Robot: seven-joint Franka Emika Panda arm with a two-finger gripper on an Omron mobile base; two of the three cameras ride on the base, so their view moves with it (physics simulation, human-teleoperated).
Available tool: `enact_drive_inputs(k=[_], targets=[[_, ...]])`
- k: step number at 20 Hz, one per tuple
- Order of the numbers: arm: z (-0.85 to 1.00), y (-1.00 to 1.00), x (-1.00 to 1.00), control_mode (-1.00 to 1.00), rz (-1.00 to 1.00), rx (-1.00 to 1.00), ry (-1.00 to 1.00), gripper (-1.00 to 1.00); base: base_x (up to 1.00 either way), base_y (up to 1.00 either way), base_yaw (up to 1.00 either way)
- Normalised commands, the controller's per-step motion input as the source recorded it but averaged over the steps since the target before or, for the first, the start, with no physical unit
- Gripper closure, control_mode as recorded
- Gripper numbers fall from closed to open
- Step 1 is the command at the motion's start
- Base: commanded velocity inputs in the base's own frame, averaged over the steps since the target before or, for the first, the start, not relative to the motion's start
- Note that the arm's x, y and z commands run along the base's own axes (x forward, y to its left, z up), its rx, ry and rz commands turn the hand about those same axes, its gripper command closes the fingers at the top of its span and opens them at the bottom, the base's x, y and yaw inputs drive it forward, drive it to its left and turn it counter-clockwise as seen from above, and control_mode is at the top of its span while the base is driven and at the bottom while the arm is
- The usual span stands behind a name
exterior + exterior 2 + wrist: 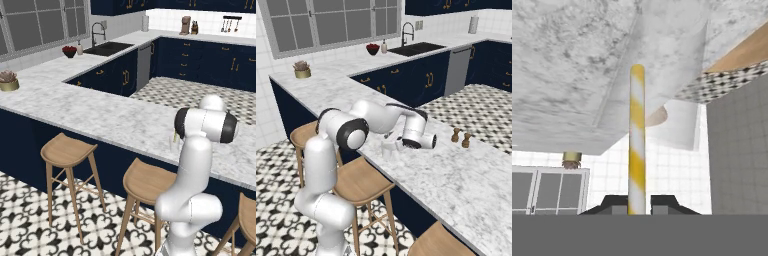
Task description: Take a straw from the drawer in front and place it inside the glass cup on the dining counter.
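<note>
In the hand view a yellow-and-white striped straw (637, 140) stands straight up from between my fingertips, with my gripper (637, 204) shut on its lower end. The straw's far end points at the clear glass cup (677, 60), which overlaps it against the white marble dining counter (567, 75). From the right base view my gripper (398, 145) reaches sideways, right beside the cup (388, 149) near the edge of the counter (456, 170). The left base view has a sliver of the straw (175, 135) over the cup (174, 145), just left of my arm. I cannot tell whether the straw's tip is inside the cup.
Wooden stools (67, 150) (147, 181) line the navy counter front below. Two small wooden shakers (461, 137) stand on the marble to the right of my hand. A potted plant (8, 81) sits at the counter's far end; a sink (107, 47) lies beyond.
</note>
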Motion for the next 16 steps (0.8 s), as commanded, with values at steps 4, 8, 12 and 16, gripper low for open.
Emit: enact_drive_inputs(k=[4,8,12,16], targets=[[-0.16,0.00,-0.34,-1.00,0.00,-0.05,-0.13,1.00,0.00,0.00,0.00],[-0.07,0.00,-0.32,-1.00,0.00,-0.05,-0.16,1.00,0.00,0.00,0.00],[0.00,0.01,-0.16,-1.00,0.00,-0.04,-0.15,1.00,0.00,0.00,0.00],[0.00,0.05,0.03,-1.00,0.00,0.00,-0.09,-1.00,0.00,0.00,0.00]])
